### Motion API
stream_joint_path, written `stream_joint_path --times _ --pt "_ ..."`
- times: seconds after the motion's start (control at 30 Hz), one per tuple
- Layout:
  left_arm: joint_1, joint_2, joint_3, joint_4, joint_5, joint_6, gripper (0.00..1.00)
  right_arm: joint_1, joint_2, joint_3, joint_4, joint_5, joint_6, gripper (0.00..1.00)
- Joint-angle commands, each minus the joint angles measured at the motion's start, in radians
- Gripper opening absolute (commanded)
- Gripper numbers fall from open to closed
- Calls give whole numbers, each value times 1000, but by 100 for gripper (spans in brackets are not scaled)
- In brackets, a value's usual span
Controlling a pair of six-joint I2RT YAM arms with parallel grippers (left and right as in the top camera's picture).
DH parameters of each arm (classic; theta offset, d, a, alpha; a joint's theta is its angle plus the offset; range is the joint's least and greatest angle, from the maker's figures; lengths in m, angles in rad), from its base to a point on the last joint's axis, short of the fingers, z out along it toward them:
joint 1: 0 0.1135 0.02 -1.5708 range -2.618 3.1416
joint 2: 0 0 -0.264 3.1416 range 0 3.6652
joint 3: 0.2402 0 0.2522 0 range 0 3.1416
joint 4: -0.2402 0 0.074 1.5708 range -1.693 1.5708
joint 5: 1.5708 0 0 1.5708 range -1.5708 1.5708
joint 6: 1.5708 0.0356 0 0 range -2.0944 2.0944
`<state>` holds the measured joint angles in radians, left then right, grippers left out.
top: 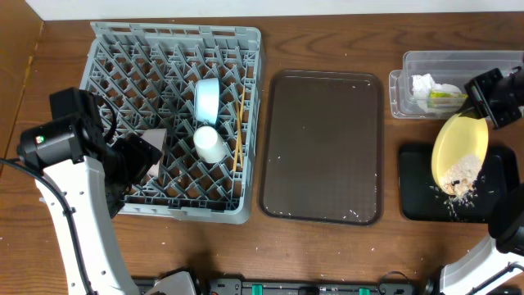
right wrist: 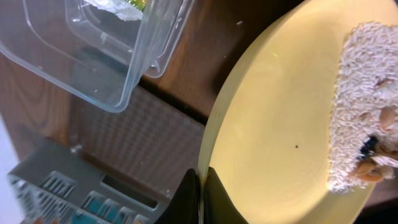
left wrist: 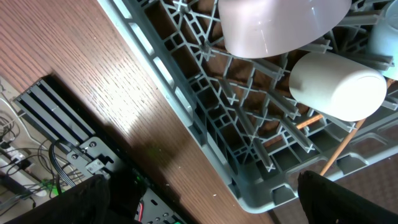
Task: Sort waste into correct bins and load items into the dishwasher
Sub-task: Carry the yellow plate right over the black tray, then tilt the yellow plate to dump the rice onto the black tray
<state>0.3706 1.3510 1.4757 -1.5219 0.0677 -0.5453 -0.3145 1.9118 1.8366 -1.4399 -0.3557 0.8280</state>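
Note:
My right gripper (right wrist: 202, 196) is shut on the rim of the yellow plate (right wrist: 273, 124), which it holds tilted above the black tray (top: 417, 205). Whitish rice crumbs (right wrist: 367, 106) cling to the plate's low side, and some lie on the tray (top: 460, 190). The clear tub (top: 454, 61) holds the white napkin (top: 426, 84) and the green-and-orange wrapper (top: 443, 96). The grey dish rack (top: 115, 49) holds the light blue bowl (top: 206, 97), cream cup (left wrist: 339, 84), pink saucer (left wrist: 280, 25) and chopsticks (top: 239, 135). My left gripper (left wrist: 205, 211) is open and empty over the rack's front left corner.
The dark brown serving tray (top: 321, 147) lies between the rack and the two bins, with a few crumbs on it. Cables and black equipment (left wrist: 56, 143) sit along the table's front edge. My right arm (top: 495, 90) reaches over the tub.

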Motion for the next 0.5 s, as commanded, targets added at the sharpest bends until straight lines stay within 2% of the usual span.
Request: stream_joint_path --times 0.0,0.13,0.23,0.47 --pt "4 -2 1 -6 -16 10 98 -47 -23 19 -10 -69 -57 1" --pt "4 -2 1 -6 -16 10 98 -87 -23 19 -11 -131 -118 1" --pt "4 -2 1 -6 -16 10 98 -132 -23 18 -16 -249 -164 1" --pt "4 -2 1 -6 -16 10 98 -180 -23 18 -34 -304 -204 1"
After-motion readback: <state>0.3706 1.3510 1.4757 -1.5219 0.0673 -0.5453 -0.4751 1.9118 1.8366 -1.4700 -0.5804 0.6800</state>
